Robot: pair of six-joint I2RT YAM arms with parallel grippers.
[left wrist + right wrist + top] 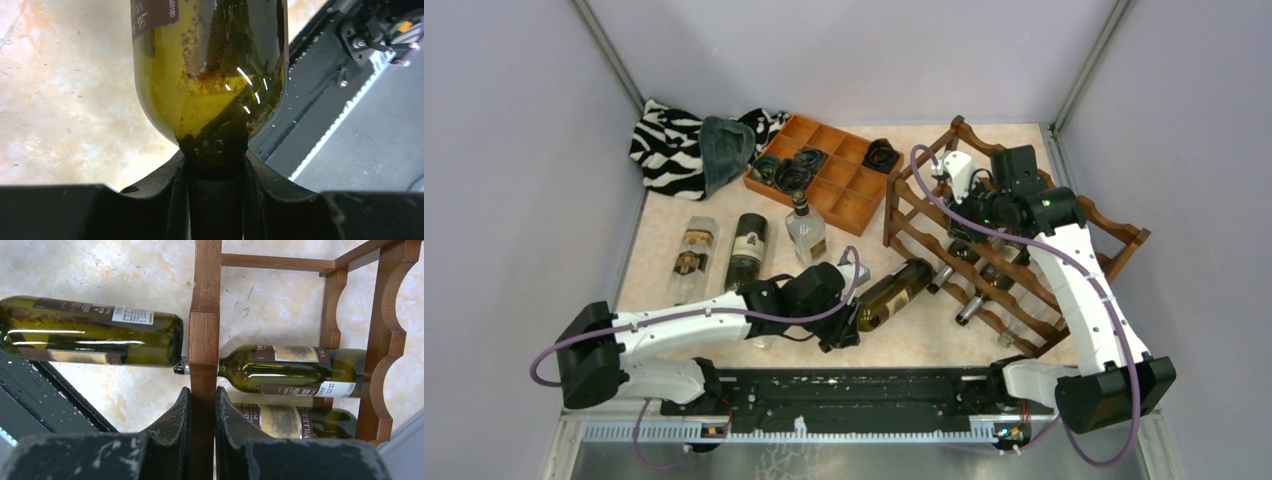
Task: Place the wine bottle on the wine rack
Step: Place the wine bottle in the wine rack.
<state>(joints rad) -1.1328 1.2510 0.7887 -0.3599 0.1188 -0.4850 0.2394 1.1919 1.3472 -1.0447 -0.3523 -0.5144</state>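
Note:
The wine bottle is dark green with a brown label and lies lengthwise, its base pointing at the wine rack. My left gripper is shut on the bottle's neck; in the left wrist view the bottle fills the space ahead of the gripper. The rack is a reddish-brown frame with scalloped rails, at the right of the table. My right gripper is shut on one of its scalloped rails, with the jaws of the gripper pressed against both sides. From there the held bottle shows just left of the rail.
Two green bottles lie in the rack. An orange-brown compartment tray and a zebra-striped cloth sit at the back. Three more bottles lie left of centre. A black rail runs along the near edge.

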